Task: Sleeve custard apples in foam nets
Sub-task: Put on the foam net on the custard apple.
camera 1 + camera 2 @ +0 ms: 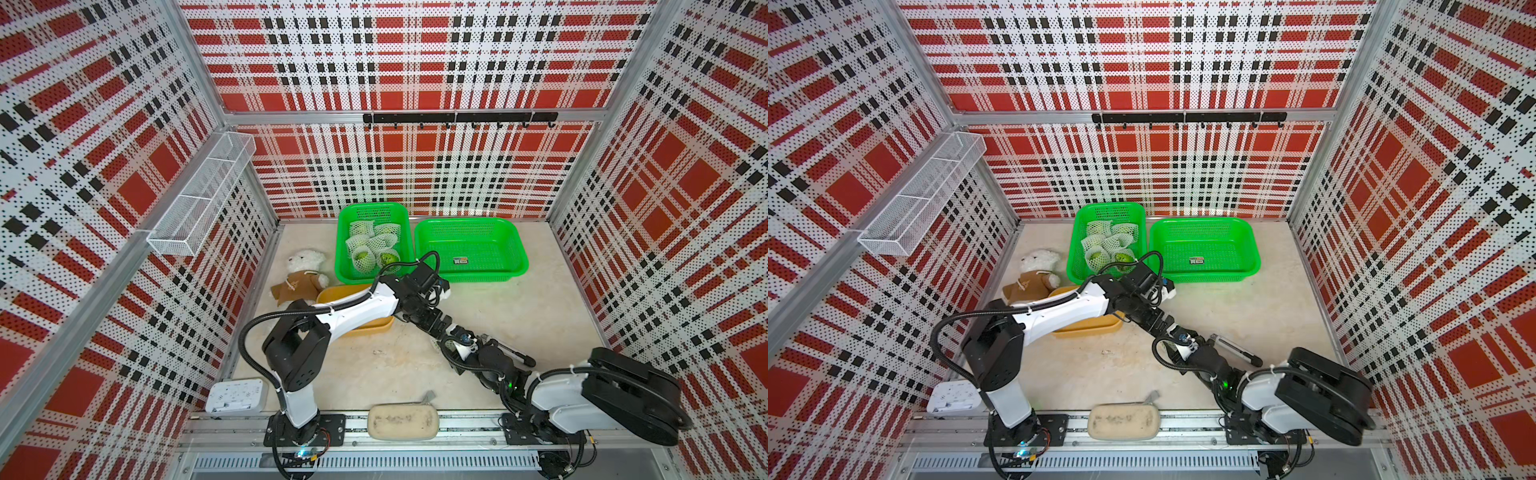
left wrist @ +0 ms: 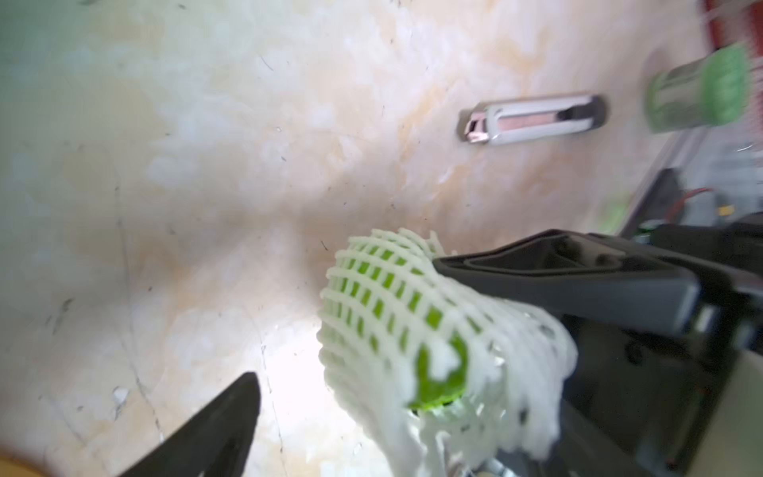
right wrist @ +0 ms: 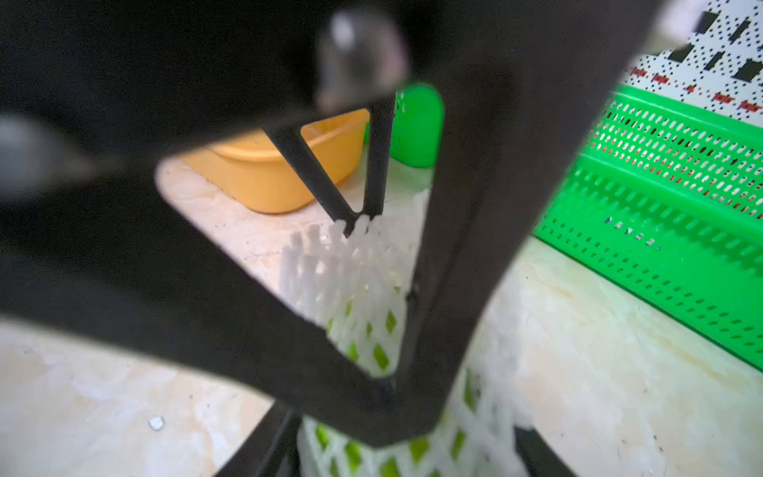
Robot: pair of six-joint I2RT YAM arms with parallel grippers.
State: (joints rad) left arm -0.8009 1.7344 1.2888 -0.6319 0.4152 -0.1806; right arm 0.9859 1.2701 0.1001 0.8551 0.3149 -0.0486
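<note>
right pincer [image 3: 404, 437]: clamped on netted custard apple [image 2: 437, 380]
left pincer [image 2: 413, 373]: spread wide, gripping nothing
foam net [image 2: 371, 297]: soft white diamond-mesh tube

We see a robot test cell: perforated red-plaid panels [image 1: 415, 62] in aluminium framing [image 1: 291, 117] enclose a pale tabletop [image 1: 540, 324], and a rail [image 1: 469, 424] at six o'clock carries the left arm [image 1: 353, 309] and right arm [image 1: 557, 395].

Custard apples [image 1: 386, 258] lie in the left basket [image 1: 341, 249], beside the right basket [image 1: 465, 221].
</note>
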